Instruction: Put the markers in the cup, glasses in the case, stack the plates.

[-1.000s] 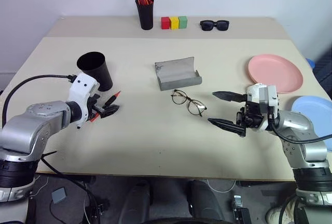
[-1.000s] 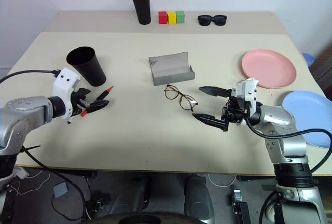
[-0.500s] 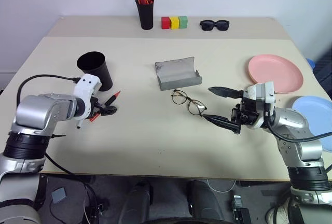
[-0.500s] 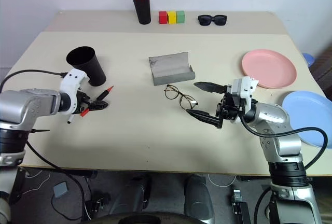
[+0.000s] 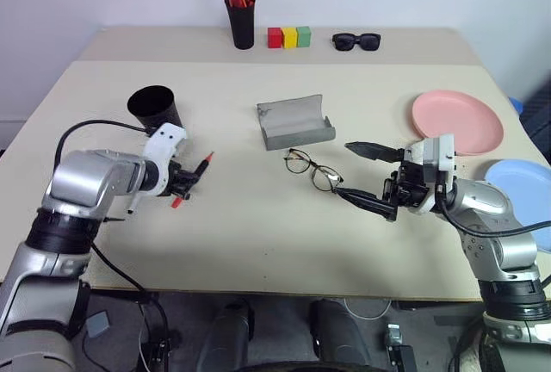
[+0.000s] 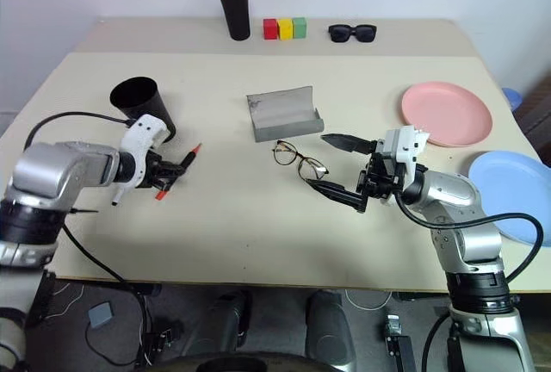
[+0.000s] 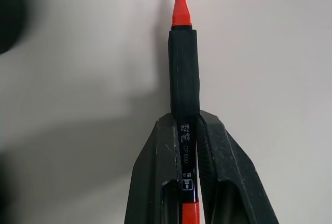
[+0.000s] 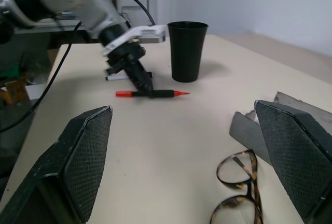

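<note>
The left gripper (image 7: pixel 189 130) is clamped on the red and black marker (image 7: pixel 183 79); its two black fingers hide part of the barrel, and the pen's rear end is cut off in the left wrist view. The marker lies nearly level, just above or on the table (image 5: pixel 258 243); which of the two cannot be told. The second marker (image 8: pixel 128 75), white with a black end, is mostly hidden behind the left gripper, on the table beside the matte black cup (image 5: pixel 157 108). The cup is tapered and stands upright with its mouth open.

The right gripper (image 5: pixel 368 177) has its fingers spread wide apart and holds nothing. It hangs just beside the glasses (image 5: pixel 312 170), whose tortoiseshell frame with roundish clear lenses rests on the table near the grey case (image 5: pixel 295 122). The case lies open, an angular oblong shell with straight edges.

The salmon pink plate (image 5: pixel 456 120) is round and shallow. The light blue plate (image 6: pixel 510 193) is cut off by the picture's edge and partly covered by the right arm.
</note>
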You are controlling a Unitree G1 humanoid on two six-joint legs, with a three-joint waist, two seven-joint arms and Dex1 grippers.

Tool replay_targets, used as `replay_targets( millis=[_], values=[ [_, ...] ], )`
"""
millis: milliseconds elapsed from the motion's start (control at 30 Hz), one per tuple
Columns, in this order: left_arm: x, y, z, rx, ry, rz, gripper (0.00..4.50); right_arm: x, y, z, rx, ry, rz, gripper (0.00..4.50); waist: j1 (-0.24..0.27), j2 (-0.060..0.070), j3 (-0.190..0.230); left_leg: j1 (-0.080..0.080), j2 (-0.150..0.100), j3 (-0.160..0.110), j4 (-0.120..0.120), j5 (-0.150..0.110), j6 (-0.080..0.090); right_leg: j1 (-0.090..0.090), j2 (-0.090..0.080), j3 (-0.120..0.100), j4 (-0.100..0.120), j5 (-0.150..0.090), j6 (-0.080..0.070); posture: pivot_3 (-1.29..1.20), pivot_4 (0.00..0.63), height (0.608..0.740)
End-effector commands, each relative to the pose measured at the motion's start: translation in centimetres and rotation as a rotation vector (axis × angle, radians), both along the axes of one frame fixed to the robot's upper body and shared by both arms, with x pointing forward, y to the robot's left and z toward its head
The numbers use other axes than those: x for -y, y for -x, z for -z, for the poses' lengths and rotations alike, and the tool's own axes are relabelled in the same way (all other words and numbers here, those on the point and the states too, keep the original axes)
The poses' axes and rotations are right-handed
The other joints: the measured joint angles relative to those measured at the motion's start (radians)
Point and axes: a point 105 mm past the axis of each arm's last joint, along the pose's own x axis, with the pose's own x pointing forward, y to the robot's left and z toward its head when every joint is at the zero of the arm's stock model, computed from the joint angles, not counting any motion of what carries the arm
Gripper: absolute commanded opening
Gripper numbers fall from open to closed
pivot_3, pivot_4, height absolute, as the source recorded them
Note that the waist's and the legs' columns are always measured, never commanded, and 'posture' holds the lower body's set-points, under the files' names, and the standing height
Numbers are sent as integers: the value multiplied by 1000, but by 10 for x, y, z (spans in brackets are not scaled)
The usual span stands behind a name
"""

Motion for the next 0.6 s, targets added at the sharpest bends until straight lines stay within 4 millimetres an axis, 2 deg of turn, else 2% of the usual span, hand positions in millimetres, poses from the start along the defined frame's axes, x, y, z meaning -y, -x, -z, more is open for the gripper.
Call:
replay_targets(
  millis=[33,67,133,200,267,433,600],
  values=[
    [29,15,-32,304,-41,205,39,2,1,-10,50,6,13,4500,-2,0,0,0,0,0,0,0,0,0,0,0,0,0,0,0,150,740],
    [34,18,-36,368,-46,234,39,3,0,-10,51,6,18,4500,-2,0,0,0,0,0,0,0,0,0,0,1,0,0,0,0,150,740],
    [41,12,-59,613,-25,207,39,3,-7,-14,80,-18,61,4500,4,0,0,1,0,1,-1,0,0,0,0,1,0,0,0,0,150,740],
    [41,6,-83,824,4,129,39,3,-13,-19,100,-53,96,4500,7,0,0,0,0,1,0,1,-2,0,0,1,0,0,-1,0,150,740],
    [33,-3,-109,1029,41,-18,39,0,-16,-21,99,-80,101,4500,9,0,0,0,0,0,1,2,-3,1,0,1,-1,1,-2,0,150,740],
    [-4,-27,-134,1171,4,-387,39,-9,-19,-20,106,-119,91,4500,6,-1,0,0,0,0,2,2,-3,1,0,1,-1,2,0,0,150,740],
    [-34,-32,-151,1248,-6,-640,39,-17,-23,-21,134,-127,79,4500,1,-1,0,0,0,0,2,2,-3,1,0,1,-1,3,2,0,150,740]
  ],
)
